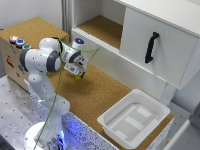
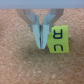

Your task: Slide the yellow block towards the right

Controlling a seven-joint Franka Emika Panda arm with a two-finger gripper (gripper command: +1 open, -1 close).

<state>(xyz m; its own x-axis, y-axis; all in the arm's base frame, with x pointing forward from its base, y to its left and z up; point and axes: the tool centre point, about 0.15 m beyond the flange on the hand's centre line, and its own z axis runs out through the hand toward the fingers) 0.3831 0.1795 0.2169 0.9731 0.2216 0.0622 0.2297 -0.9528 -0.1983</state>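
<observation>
Gripper (image 2: 40, 41) low over the cork bench (image 1: 95, 95), fingers pinched almost together with nothing between them; yellow block (image 2: 57, 40) resting on the cork, touching the outer face of one finger; probably placed for a sideways push, not a grasp.

You are looking at a cork table top (image 1: 95, 95), matt and grainy, rough in the wrist view. The yellow block (image 2: 57, 40) has smooth, flat faces with dark printed letters (material not clear). The gripper (image 2: 41, 44) fingers (image 2: 36, 35) look like pale, smooth metal or plastic. The white bin (image 1: 112, 122) seems glossy plastic; the cabinet (image 1: 160, 40) is smooth matt white, its handle (image 1: 151, 47) black.
</observation>
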